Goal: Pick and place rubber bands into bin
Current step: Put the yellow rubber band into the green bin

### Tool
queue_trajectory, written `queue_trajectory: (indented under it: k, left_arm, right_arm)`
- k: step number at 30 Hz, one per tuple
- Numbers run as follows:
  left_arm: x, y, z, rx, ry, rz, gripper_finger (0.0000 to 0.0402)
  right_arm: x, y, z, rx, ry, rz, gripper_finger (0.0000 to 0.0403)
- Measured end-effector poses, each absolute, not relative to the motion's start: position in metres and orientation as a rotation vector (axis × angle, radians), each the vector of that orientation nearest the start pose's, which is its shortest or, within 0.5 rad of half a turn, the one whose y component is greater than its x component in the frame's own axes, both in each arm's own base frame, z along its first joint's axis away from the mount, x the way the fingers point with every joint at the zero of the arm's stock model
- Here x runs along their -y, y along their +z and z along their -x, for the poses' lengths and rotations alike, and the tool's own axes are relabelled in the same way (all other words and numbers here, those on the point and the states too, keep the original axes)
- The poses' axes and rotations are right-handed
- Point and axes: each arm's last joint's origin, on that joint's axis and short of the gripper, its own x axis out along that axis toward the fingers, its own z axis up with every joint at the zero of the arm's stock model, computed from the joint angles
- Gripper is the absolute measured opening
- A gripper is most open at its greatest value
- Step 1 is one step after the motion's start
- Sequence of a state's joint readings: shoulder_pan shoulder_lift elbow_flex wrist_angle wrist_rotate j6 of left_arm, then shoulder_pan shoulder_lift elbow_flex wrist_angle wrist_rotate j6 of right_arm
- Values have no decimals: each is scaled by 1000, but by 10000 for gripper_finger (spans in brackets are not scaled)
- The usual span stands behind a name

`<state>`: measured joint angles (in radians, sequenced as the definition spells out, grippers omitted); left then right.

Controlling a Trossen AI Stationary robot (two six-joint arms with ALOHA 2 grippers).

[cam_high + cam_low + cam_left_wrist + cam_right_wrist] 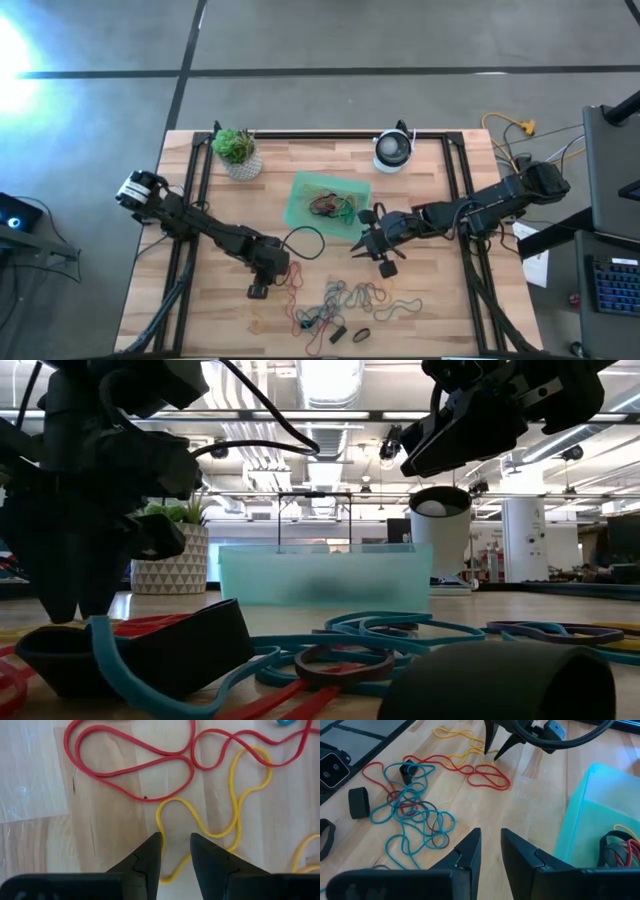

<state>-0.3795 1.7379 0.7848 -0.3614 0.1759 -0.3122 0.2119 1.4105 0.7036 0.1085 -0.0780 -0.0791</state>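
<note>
The rubber bands lie in a loose pile (345, 300) on the near part of the table, teal, red, yellow and dark (415, 810). A few more (328, 205) rest inside the green bin (300, 190), which stands mid-table. My left gripper (258, 288) points down at the pile's left end. It is open, and its fingertips (175, 840) stand on either side of a strand of a yellow band (235, 805), beside a red band (135, 765). My right gripper (372, 248) hangs open and empty (490, 837) above bare wood, between the bin (580, 820) and the pile. My left gripper comes from above, pointing down, with one finger (150, 855) on each side of a strand of the yellow band (170, 875), which lies flat on the table. I cannot tell whether the fingers touch it.
A small white pot with a plant (238, 155) and a round white and dark device (393, 150) stand along the far edge. Short black bands (359, 802) lie at the pile's near side. A black cable loop (305, 240) hangs by the left arm. Dark frame rails run along both table sides.
</note>
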Motion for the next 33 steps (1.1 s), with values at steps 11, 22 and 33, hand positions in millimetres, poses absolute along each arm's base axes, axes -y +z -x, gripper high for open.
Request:
queue_trajectory:
  k: [11,22,33]
  left_arm:
    - [108,100,-260,-1374,-155,103,45]
    - [106,101,-260,-1354,-88,86,1]
    - [97,120,-253,-1286,95,-20,0]
  right_arm:
    - [-62,196,-276,-588,305,118,72]
    - [-62,196,-276,-588,304,117,70]
    - [-62,196,-276,-588,304,117,68]
